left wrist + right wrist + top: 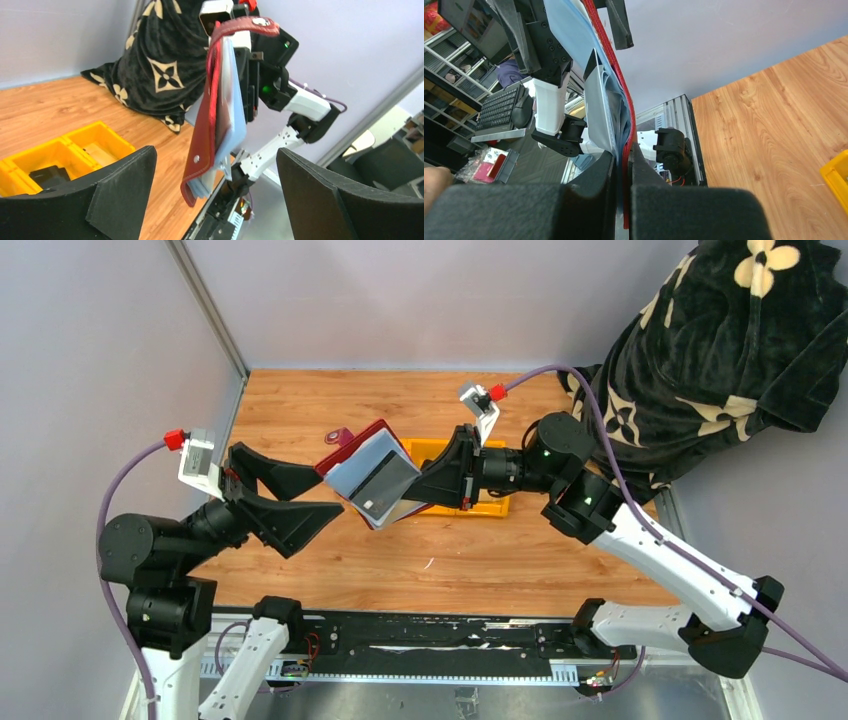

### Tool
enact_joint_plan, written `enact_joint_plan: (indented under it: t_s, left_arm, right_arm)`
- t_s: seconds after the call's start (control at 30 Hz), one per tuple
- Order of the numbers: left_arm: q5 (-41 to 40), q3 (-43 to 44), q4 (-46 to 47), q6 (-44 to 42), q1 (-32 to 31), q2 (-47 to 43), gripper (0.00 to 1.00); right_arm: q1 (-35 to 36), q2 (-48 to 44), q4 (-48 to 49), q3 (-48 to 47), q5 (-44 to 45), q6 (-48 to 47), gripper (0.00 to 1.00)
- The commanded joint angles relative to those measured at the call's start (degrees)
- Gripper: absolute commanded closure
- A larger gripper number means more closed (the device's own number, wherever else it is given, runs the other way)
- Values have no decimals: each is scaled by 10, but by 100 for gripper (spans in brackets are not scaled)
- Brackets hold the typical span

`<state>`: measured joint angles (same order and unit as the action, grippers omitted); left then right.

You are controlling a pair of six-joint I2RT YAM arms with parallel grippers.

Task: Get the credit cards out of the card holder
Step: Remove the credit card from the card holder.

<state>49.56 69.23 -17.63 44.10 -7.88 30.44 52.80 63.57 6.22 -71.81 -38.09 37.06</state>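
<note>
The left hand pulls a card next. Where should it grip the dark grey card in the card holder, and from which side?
Likely the dark grey card's near end, inside the card holder's clear sleeve. Come from the left, pinching its flat faces; the right hand clamps the opposite edge.

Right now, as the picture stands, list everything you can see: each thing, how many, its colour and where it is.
table: one, wood-brown, under everything
card holder: one, maroon, lifted above the table's middle
credit card: one visible, grey, in the holder's sleeves
tray: one, yellow, on the table behind the holder
dark card: one, black, in a tray compartment
blanket: one, black with cream flowers, far right corner
left gripper: one, black, open beside the holder
right gripper: one, black, shut on the holder
</note>
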Motion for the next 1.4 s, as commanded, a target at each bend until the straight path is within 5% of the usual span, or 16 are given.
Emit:
enact_joint_plan:
  t_s: [0.0,0.2,0.47,0.6,0.7,0.93,1.37]
  left_arm:
    - [-59,-16,36,15,4,10,6]
    - [-51,-30,74,43,5,30,23]
    - [-55,-35,55,28,4,35,81]
    - [-54,-9,34,-21,4,45,100]
    - [-12,14,16,-65,4,56,100]
    - [90,59,-114,-213,4,81,100]
    - [213,16,-165,-214,4,95,100]
  right_arm:
    - [11,11,35,-14,-12,15,100]
    - [13,19,55,-7,-12,24,100]
    - [21,38,71,-8,-26,28,98]
    - [21,27,20,9,-52,-28,58]
    - [18,-1,-98,15,-57,-139,40]
    - [0,-67,-297,-44,-14,-361,14]
    - [27,145,-355,-268,-73,-419,11]
